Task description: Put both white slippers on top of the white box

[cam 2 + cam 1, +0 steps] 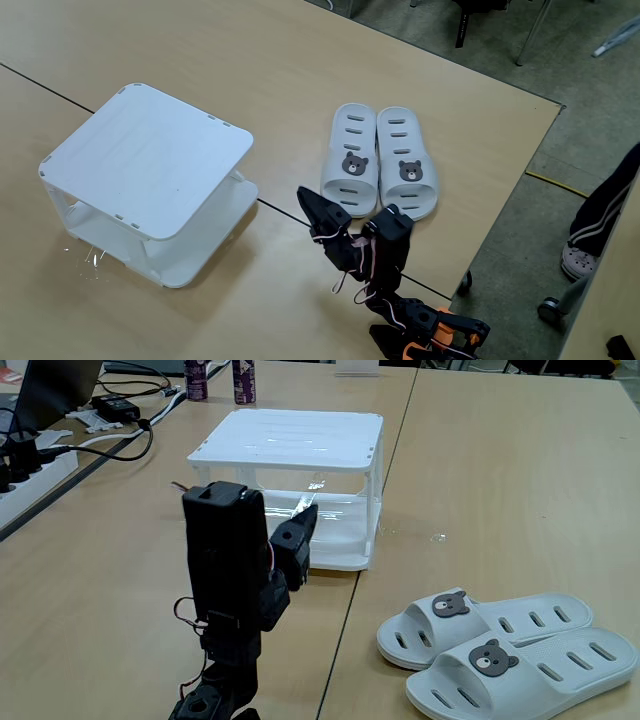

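— Slippers, white, pair: location?
— White slippers side by side on the tabletop, touching, bear badges up, well apart from the white box.
— Box, white, two-tier: condition?
— Upright on the tabletop; flat top bare, lower shelf visible between thin legs.
— Claw?
— Claw, black, raised between box and slippers, touching neither, holding nothing; how far the jaws are parted, I cannot tell.
— Other items?
— Cables and two bottles at the far edge.
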Robot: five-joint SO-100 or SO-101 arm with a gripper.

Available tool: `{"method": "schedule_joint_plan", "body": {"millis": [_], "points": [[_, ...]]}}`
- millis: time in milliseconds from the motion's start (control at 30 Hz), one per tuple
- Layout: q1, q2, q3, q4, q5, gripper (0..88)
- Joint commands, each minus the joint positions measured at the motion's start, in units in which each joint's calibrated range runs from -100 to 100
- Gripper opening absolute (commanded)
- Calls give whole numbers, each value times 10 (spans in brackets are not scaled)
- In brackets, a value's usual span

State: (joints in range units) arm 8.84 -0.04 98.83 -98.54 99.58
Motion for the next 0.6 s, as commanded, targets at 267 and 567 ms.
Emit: {"method": "schedule_joint_plan", "body": {"millis": [267,567], "points": [[131,236,-85,-2,4,7],[237,376,-216,-2,4,8]]}}
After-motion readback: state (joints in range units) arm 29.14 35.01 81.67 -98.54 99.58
